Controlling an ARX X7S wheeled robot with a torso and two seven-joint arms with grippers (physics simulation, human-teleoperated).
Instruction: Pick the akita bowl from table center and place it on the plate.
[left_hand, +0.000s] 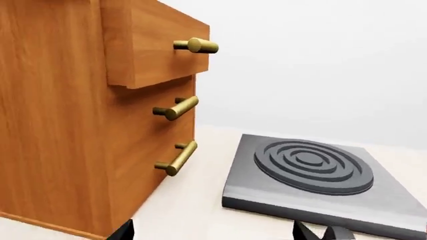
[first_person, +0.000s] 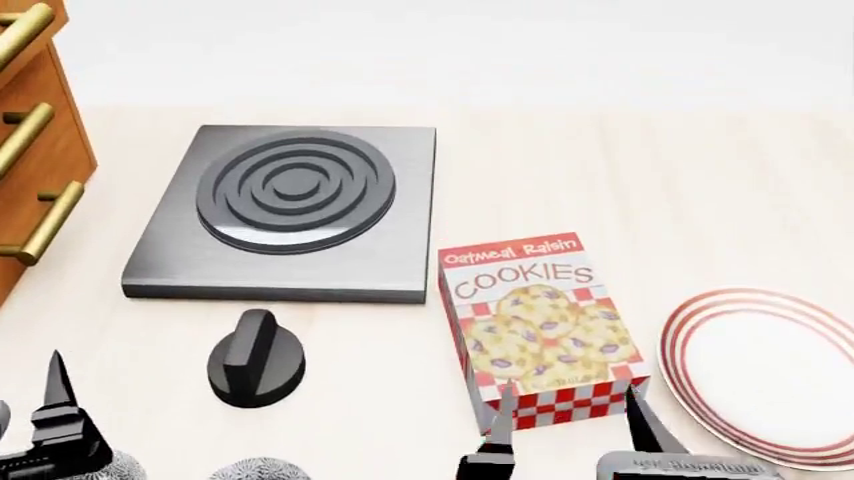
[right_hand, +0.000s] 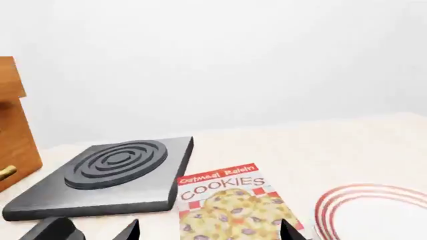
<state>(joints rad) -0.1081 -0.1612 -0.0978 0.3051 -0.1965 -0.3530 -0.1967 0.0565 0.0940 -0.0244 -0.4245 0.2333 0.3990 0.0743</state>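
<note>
Two grey-black patterned rims just show at the bottom edge of the head view, one by my left gripper and one to its right. They look like bowls, and I cannot tell which is the akita bowl. The plate, white with red rings, lies at the right and also shows in the right wrist view. My left gripper is open over bare table. My right gripper is open above the near end of a cookie box, just left of the plate.
A cookie box lies flat in the middle. A dark stove plate sits behind it. A black knob stands near the left gripper. A wooden drawer cabinet with brass handles stands at the far left.
</note>
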